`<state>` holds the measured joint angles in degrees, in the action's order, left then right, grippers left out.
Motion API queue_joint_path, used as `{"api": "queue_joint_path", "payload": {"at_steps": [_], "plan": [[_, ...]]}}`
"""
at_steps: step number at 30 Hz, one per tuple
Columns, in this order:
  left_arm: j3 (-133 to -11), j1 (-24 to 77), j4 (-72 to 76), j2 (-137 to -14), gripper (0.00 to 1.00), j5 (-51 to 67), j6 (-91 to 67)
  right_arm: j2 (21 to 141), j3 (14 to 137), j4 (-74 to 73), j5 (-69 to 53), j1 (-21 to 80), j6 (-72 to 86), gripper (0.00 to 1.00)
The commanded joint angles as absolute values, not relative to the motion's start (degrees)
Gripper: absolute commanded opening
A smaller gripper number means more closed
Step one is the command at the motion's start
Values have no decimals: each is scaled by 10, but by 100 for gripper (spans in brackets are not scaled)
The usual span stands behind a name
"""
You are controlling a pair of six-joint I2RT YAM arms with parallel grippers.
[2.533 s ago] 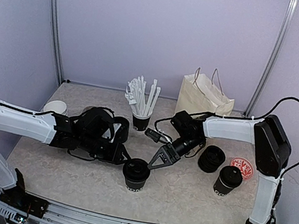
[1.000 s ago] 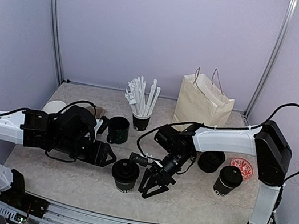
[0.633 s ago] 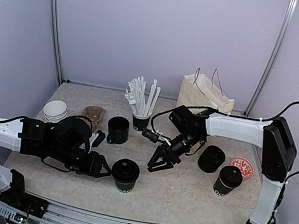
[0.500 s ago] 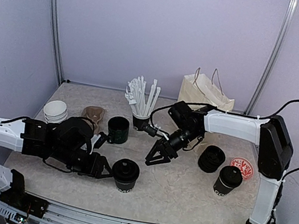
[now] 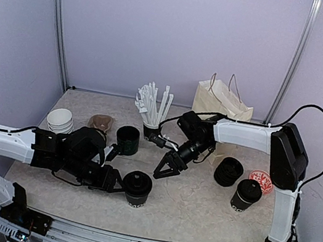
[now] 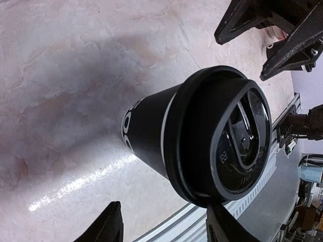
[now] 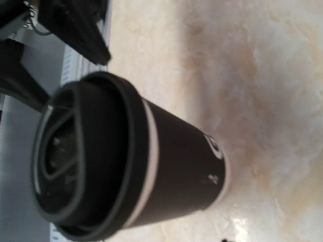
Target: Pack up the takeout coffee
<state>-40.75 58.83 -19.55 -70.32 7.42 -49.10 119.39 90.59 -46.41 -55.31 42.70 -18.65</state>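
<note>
One takeout coffee, a black paper cup with a black lid and white lettering, stands near the table's front middle. It fills the left wrist view and shows blurred in the right wrist view. My left gripper is open just left of it, one finger close under the lid rim, nothing between the fingers. My right gripper hangs open behind and to the right of the cup, apart from it. A second lidded takeout coffee stands at the right.
A cream paper bag with handles stands at the back right. A cup of white straws, a dark mug, a white stack, a brown item, a black round stack and a red-white disc lie around.
My left gripper has shifted toward the table's front, still at the cup's side. My right gripper has pulled back from beside the cup toward the table's middle. The cup has moved a little left.
</note>
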Motion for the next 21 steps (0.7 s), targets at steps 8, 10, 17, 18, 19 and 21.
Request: {"api": "queue_joint_path", "payload": {"at_steps": [8,10,17,18,19,21], "plan": [[-397,563,-186,-716,55,89,-463,1232,942,-484,-598,435,-179,49],[-397,563,-183,-721,55,92,-460,1235,941,-487,-601,437,-180,50],[-393,559,-186,-739,54,93,-458,1240,930,-487,-582,445,-175,50],[-390,556,-192,-742,54,90,-459,1242,929,-487,-572,448,-171,50],[-388,554,-200,-747,53,87,-458,1244,929,-488,-557,452,-169,50],[-386,552,-220,-760,51,75,-454,1247,923,-483,-519,458,-160,50]]}}
